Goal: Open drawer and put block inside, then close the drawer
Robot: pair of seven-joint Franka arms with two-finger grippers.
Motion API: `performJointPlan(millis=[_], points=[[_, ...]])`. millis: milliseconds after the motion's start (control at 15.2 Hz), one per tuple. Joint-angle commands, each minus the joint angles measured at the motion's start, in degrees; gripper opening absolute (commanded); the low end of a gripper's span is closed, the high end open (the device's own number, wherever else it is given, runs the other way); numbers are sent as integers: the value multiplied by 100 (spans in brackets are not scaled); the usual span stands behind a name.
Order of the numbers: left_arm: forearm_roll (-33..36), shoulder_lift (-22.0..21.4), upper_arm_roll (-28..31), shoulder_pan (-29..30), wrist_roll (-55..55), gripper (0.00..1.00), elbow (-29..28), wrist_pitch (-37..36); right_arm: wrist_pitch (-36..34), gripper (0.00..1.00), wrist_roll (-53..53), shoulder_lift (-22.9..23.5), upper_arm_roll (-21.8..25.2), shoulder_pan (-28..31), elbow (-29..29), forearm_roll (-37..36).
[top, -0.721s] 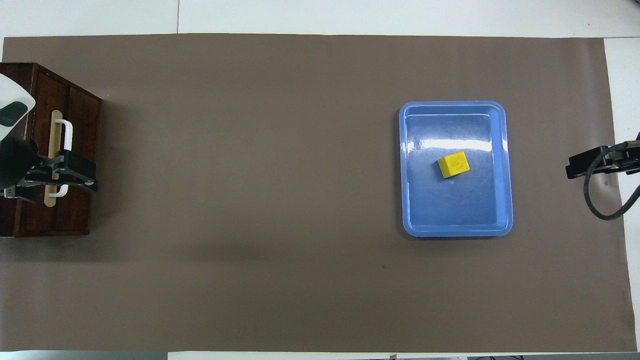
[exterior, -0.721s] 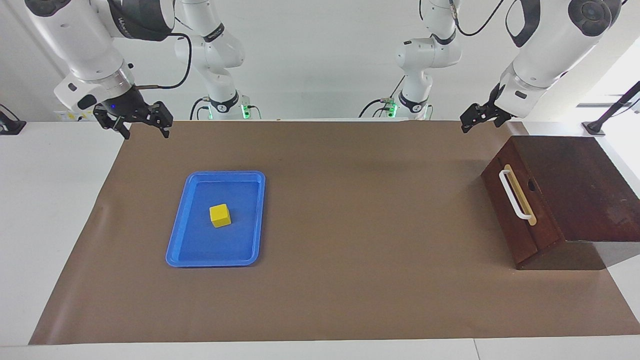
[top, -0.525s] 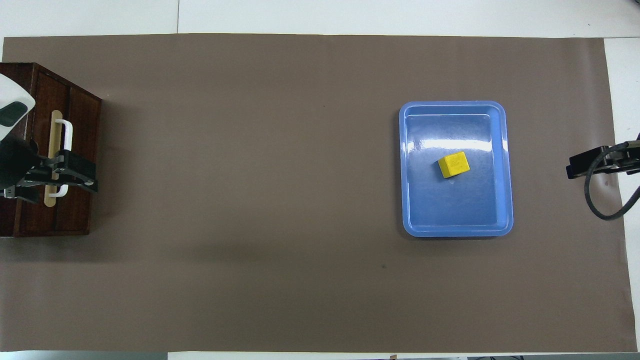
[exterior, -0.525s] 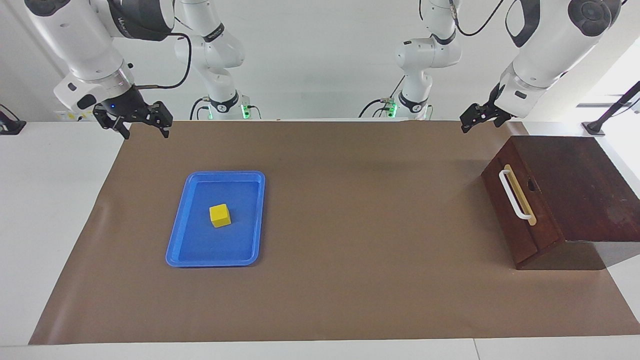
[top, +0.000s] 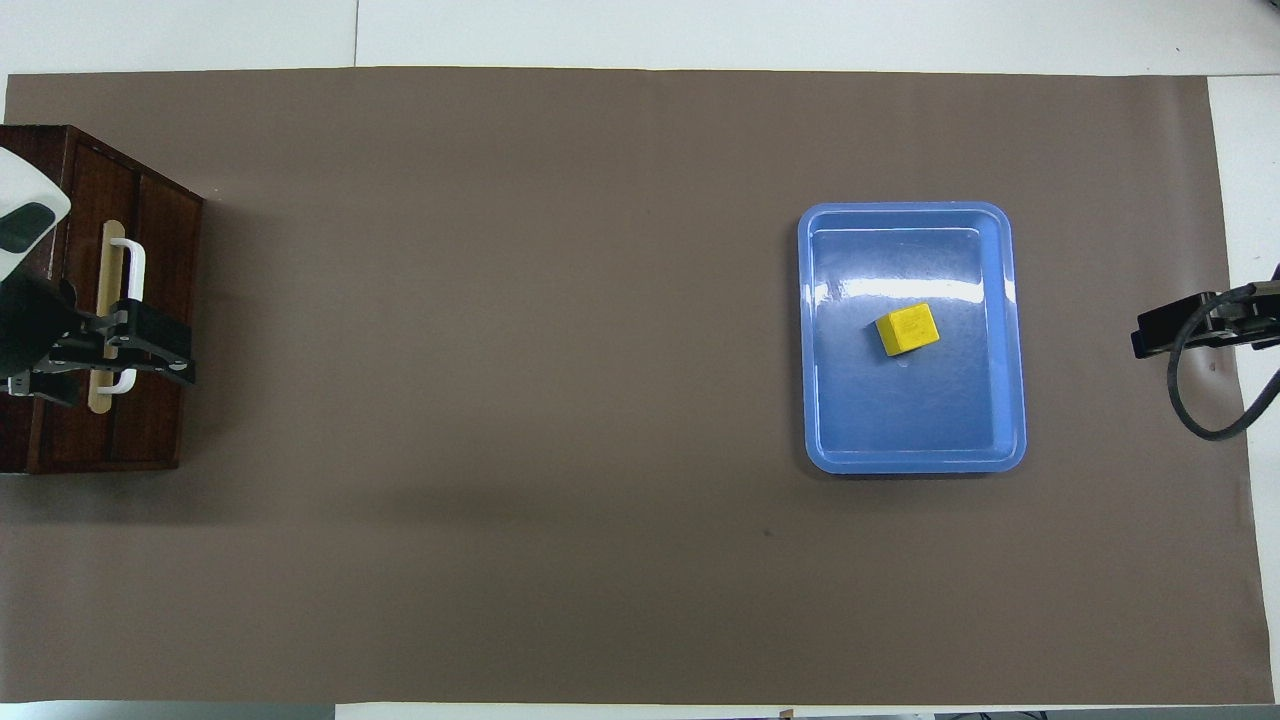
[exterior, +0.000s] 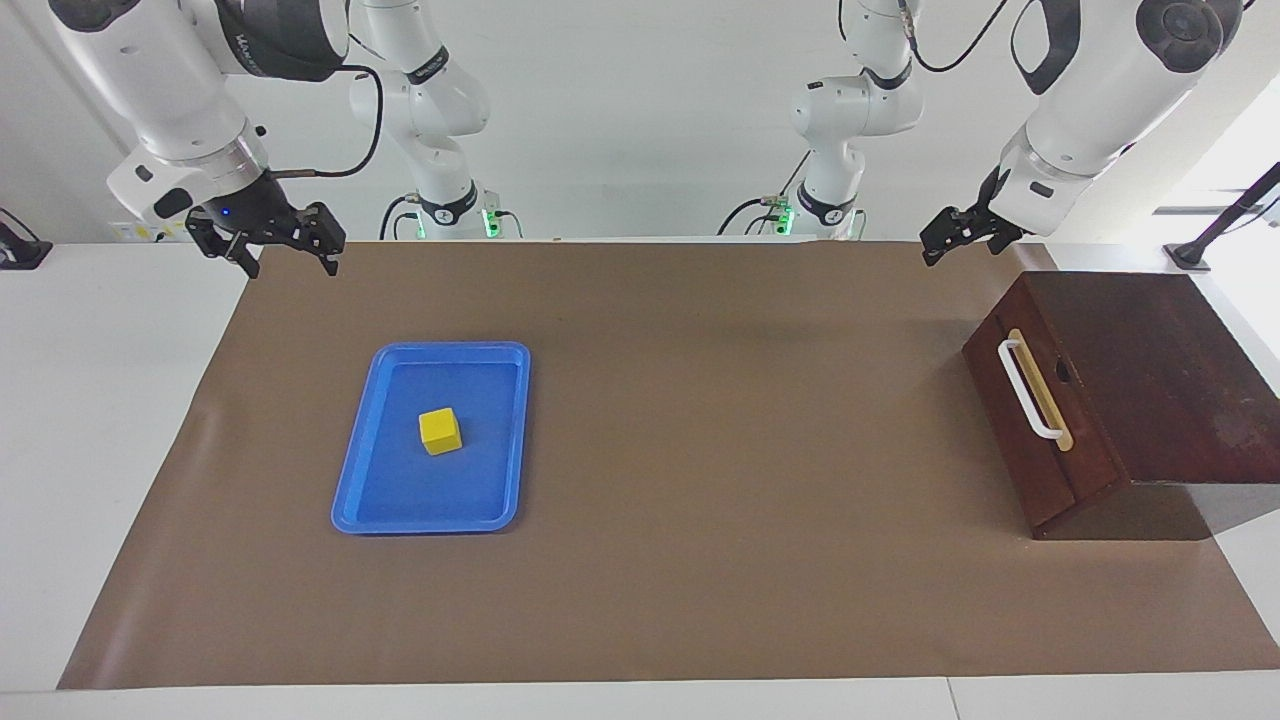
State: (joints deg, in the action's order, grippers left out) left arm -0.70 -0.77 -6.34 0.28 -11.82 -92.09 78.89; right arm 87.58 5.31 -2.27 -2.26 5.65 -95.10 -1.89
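The small bright yellow cube block [exterior: 440, 431] [top: 907, 329] lies near the middle of a flat blue plastic tray [exterior: 365, 472] [top: 910, 440], which rests on the brown paper sheet [exterior: 700, 560] [top: 500, 400] covering the white counter [exterior: 100, 400] [top: 700, 30], toward the right arm's end. Well apart from it, at the left arm's end of the counter, stands a dark brown wooden box [exterior: 1160, 360] [top: 40, 145]. Its wide shallow drawer [exterior: 1030, 430] [top: 150, 400], fitted with a white bar handle [exterior: 1028, 390] [top: 133, 270] over a tan strip [exterior: 1045, 385] [top: 108, 250], is pushed fully in, its front turned toward the tray.

The left gripper [exterior: 952, 238] [top: 115, 365] hangs in the air in front of the box, about midway between the paper sheet's front and back edges and clear of the handle; in the overhead view it overlaps the handle only because it is raised. Its fingers are released and hold nothing. The right gripper [exterior: 285, 250] [top: 1160, 330] hangs high toward the sheet's tray-side end, about midway between its front and back edges, well apart from the tray, its fingers [exterior: 327, 263] likewise spread and empty.
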Motion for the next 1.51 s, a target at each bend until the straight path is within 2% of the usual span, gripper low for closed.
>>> performJointPlan(millis=[0, 197, 328, 393, 656, 787, 918, 1049, 1180, 1443], points=[[8, -90, 45, -20, -5, 100, -54, -58, -4, 100, -616, -98, -99, 121, -148, -22], [8, -81, 45, -20, -5, 100, -54, -58, 179, 100, -1118, -256, -99, 59, -542, 100], [8, -90, 45, -20, -5, 100, -54, -58, 565, 100, -1645, -362, -90, 112, -1043, 407], [8, -90, 45, -20, -5, 100, -54, -58, 654, 100, -2083, -266, -90, 138, -1132, 626], [8, -81, 45, -20, -5, 100, -54, -58, 962, 100, -3833, 567, -73, 366, -1142, 1575], [8, -90, 45, -20, -5, 100, -54, -58, 1364, 100, -4589, 1007, -73, 515, -1151, 2137], [8, -81, 45, -20, -5, 100, -54, -58, 1560, 100, -4881, 1262, -64, 586, -1230, 2647], [8, -81, 45, -20, -5, 100, -54, -58, 1491, 100, -4961, 1771, -46, 709, -977, 3104], [8, -81, 45, -20, -5, 100, -54, -58, 1350, 100, -4979, 2325, -46, 753, -642, 3282], [8, -81, 45, -20, -5, 100, -54, -58, 1104, 100, -5304, 2845, -46, 745, -168, 3511]])
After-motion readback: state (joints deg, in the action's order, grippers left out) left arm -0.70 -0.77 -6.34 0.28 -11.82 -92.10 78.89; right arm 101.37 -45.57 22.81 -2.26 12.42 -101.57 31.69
